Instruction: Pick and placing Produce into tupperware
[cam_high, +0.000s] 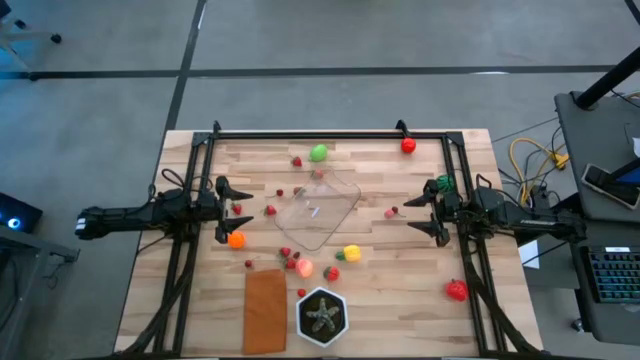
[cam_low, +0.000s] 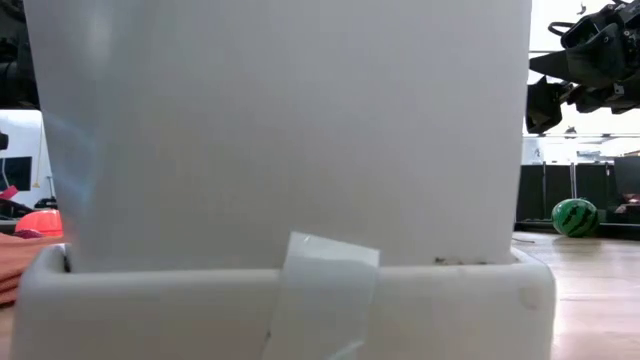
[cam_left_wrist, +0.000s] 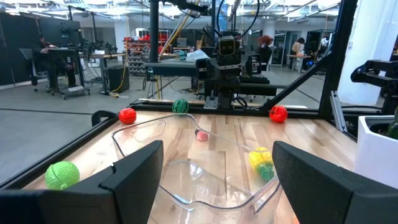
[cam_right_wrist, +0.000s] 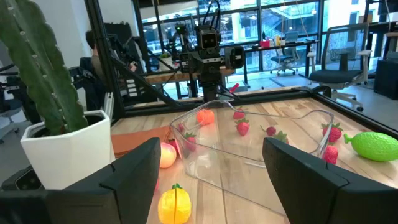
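Two grippers flanked the clear tupperware (cam_high: 318, 212) at the middle of the bench (cam_high: 400, 310): the left gripper (cam_high: 234, 199) and right gripper (cam_high: 424, 213) both had fingers apart, holding nothing. Produce (cam_high: 318, 153) lay scattered around the container.

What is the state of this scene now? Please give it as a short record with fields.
container: clear plastic rectangular tupperware at the table's middle, nothing seen inside it
produce: small toy fruits scattered on the wooden table around it, such as a green lime, an orange fruit, a yellow pepper
left gripper: open, beside the tupperware, holding nothing
right gripper: open, on the other side, holding nothing
other things: flat orange-brown rectangle; green star-shaped plant in a hexagonal pot
task progress: no produce placed yet
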